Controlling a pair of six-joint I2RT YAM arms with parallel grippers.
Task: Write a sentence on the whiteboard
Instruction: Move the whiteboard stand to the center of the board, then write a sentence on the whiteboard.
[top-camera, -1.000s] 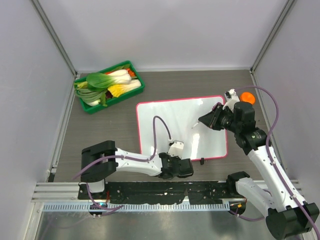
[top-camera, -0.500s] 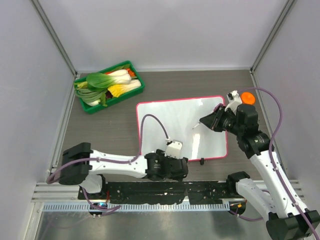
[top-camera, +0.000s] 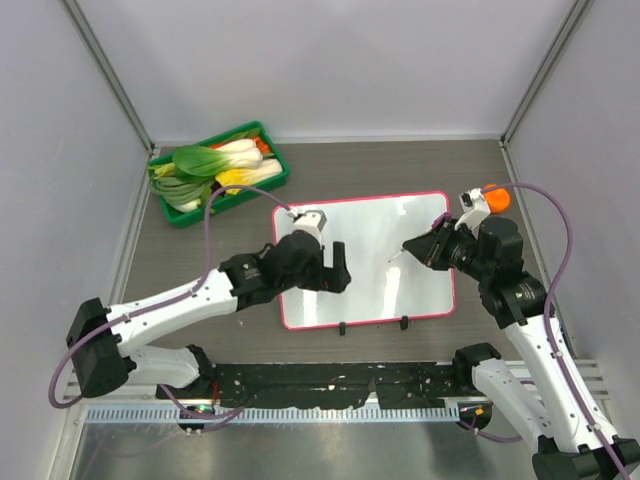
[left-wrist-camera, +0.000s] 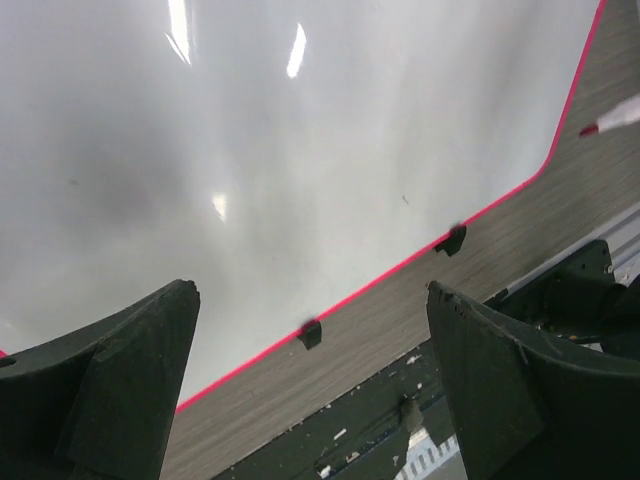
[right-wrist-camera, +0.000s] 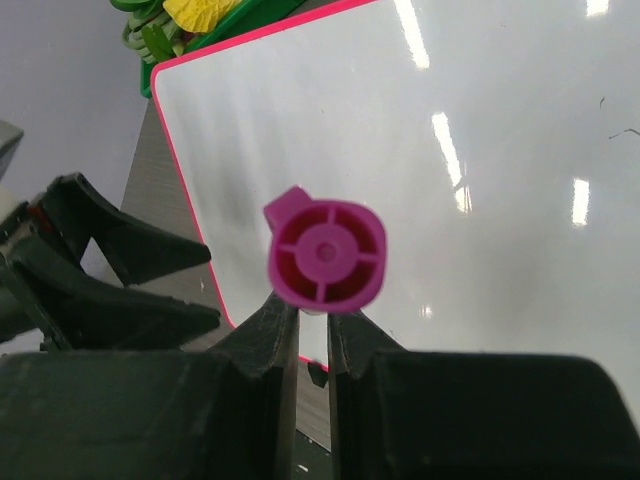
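The whiteboard (top-camera: 370, 240) lies flat mid-table, white and glossy in a pink frame (left-wrist-camera: 400, 270). No sentence shows on it; a few tiny dark specks (right-wrist-camera: 620, 130) sit near one edge. My left gripper (top-camera: 337, 270) hovers over the board's left part, open and empty, its two black fingers (left-wrist-camera: 130, 380) far apart. My right gripper (top-camera: 420, 247) is shut on a marker (top-camera: 400, 253) over the board's right part, tip pointing down-left. The right wrist view shows the marker's magenta end (right-wrist-camera: 326, 252) sticking out above the closed right gripper (right-wrist-camera: 312, 315).
A green tray (top-camera: 283, 172) of bok choy and other vegetables stands at the back left. An orange object (top-camera: 496, 197) sits behind my right wrist. Two small black feet (top-camera: 342, 328) project from the board's near edge. Grey walls close in three sides.
My left arm has swung from the near edge up over the board's left part, and its gripper has opened. The right gripper with the marker has barely moved.
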